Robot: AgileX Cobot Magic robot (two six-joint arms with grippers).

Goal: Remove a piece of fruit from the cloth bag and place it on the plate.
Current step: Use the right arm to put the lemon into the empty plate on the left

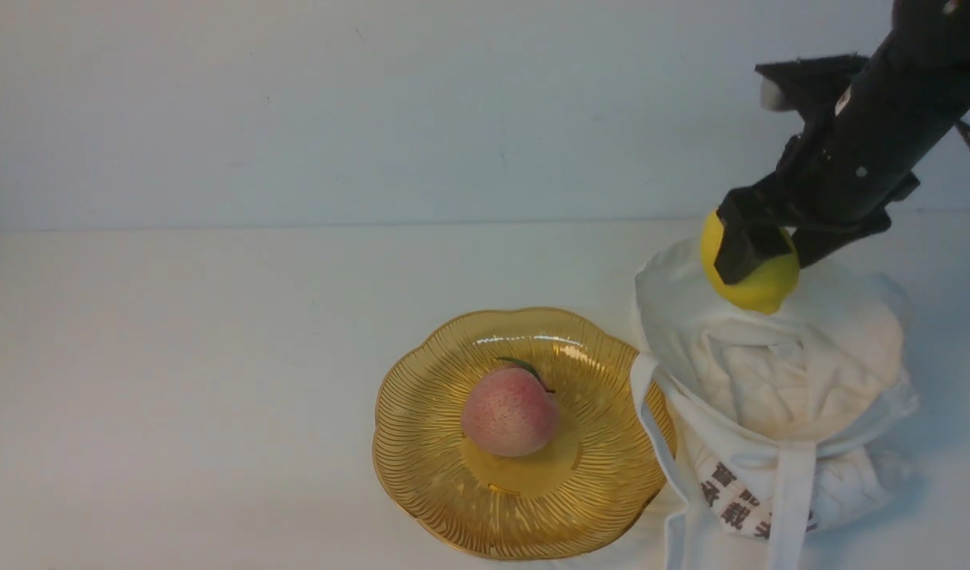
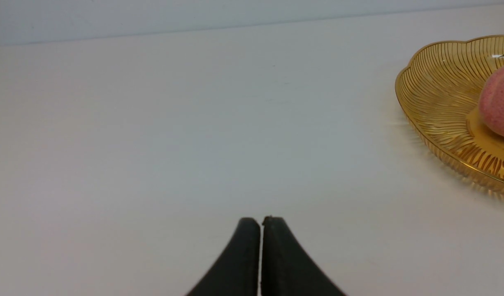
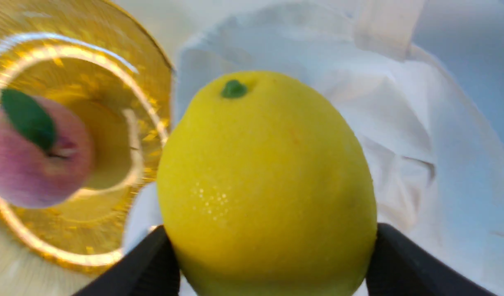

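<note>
My right gripper (image 1: 758, 253) is shut on a bright yellow lemon (image 1: 758, 285) and holds it just above the top of the white cloth bag (image 1: 777, 380). In the right wrist view the lemon (image 3: 268, 181) fills the space between the black fingers (image 3: 400, 263), with the bag (image 3: 400, 123) behind it. The amber-gold scalloped plate (image 1: 421, 443) lies to the bag's left, its near rim touched by a bag strap. My left gripper (image 2: 261, 220) is shut and empty, low over the white table, left of the plate (image 2: 437, 94).
A pink peach with a green leaf (image 1: 510, 412) sits in the middle of the plate; it also shows in the left wrist view (image 2: 500, 102) and the right wrist view (image 3: 25, 164). The bag's long strap (image 1: 789, 507) hangs toward the front edge. A white wall stands behind the table.
</note>
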